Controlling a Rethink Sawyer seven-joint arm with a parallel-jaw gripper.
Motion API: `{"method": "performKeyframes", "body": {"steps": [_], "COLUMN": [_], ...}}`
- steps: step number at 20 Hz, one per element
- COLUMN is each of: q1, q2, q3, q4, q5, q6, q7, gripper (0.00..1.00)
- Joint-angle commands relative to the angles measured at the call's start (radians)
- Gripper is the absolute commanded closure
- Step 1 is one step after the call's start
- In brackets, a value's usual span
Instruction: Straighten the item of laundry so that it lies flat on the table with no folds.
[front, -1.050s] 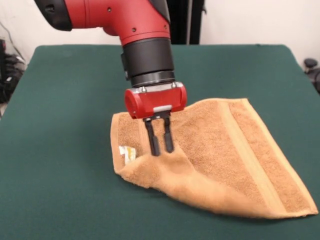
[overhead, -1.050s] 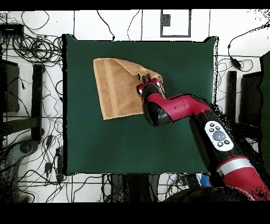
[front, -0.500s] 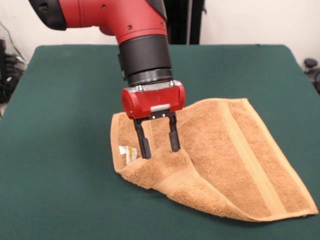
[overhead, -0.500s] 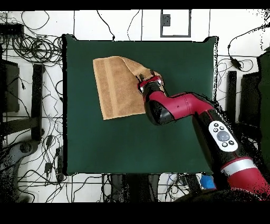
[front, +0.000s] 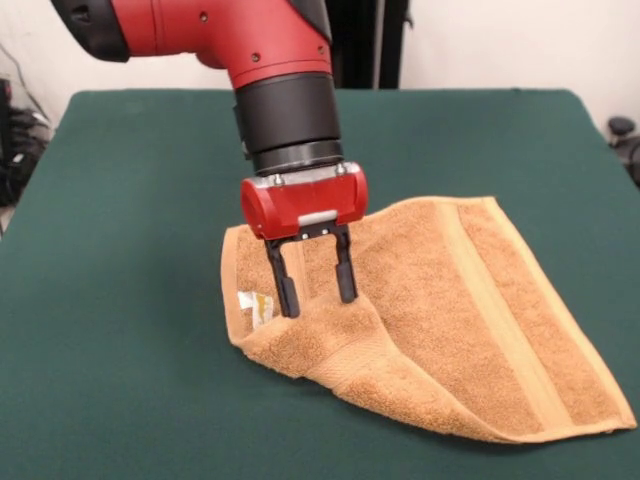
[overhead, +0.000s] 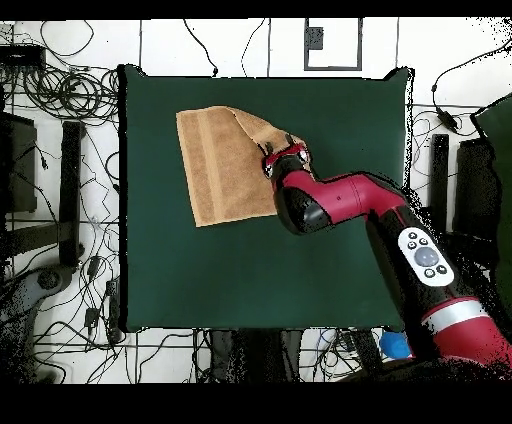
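The item of laundry (front: 450, 300) is an orange-tan terry towel on the dark green table (front: 130, 200). Its near left corner is folded over into a thick ridge, and a small white tag (front: 254, 307) shows beside that fold. My gripper (front: 318, 297) stands open just above the fold, with one finger (front: 283, 283) by the tag and the other on the towel's pile; nothing is held between them. In the overhead view the towel (overhead: 220, 165) lies in the table's upper left part, with the gripper (overhead: 285, 153) at its right edge, where the cloth is bunched.
Cables and equipment lie on the floor around the table (overhead: 330, 120) in the overhead view. The arm (overhead: 350, 200) reaches across the table's right half from the lower right.
The gripper went from shut to open, letting go of the towel's fold, which dropped back onto the towel. Since half a second ago it has barely moved.
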Motion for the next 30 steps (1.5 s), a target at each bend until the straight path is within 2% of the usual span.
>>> {"method": "performKeyframes", "body": {"steps": [1,6,9,13,19,30], "q1": [-0.005,-0.027,-0.08,-0.106,-0.082,-0.065], "q2": [0.095,0.123,0.212,0.279,0.283,0.264], "q3": [0.123,0.163,0.257,0.308,0.3,0.276], "q4": [-0.006,0.003,-0.005,-0.012,-0.024,-0.011], "q5": [0.019,0.017,0.049,0.065,0.07,0.037], "q6": [0.152,0.179,0.278,0.338,0.403,0.38], "q7": [-0.14,-0.165,-0.306,-0.386,-0.399,-0.341], "gripper": [0.0,0.0,0.0,0.0,0.0,0.0]}}
